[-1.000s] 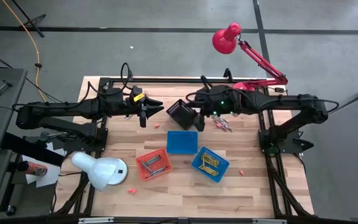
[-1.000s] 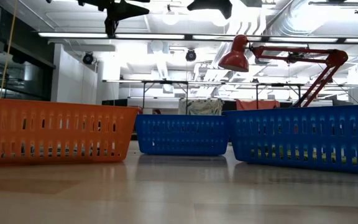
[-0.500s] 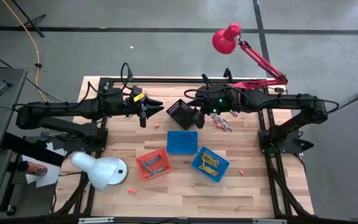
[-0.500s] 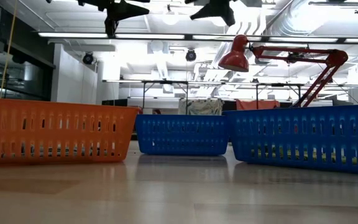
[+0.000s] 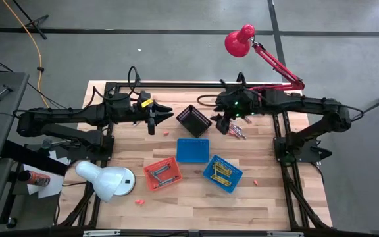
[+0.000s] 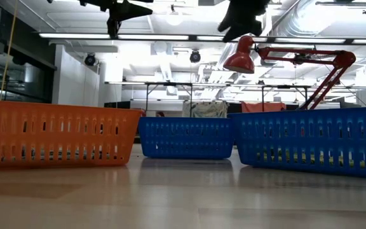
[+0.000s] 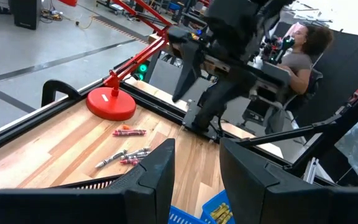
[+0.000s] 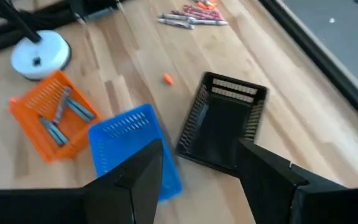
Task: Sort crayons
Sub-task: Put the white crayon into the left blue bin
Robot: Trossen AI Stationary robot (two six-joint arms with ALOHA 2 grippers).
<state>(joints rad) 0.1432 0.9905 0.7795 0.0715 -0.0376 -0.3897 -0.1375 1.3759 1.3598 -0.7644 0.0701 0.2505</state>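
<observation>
While both arms are stretched inward above table, right gripper (image 5: 224,125) is held spread, empty, over loose crayons (image 5: 236,130) beside black basket (image 5: 194,120); left gripper (image 5: 152,123) parted, nothing gripped, well apart.

Two dark jointed arms, black cables; yellow tag on left, green light on right.

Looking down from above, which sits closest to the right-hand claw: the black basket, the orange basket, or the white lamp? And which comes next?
Measured from the right gripper in the high view:
1. Black basket, just to its left, near the table's middle.
2. Orange basket, farther off towards the front and left.
3. White lamp, farthest, at the table's front left corner.
</observation>
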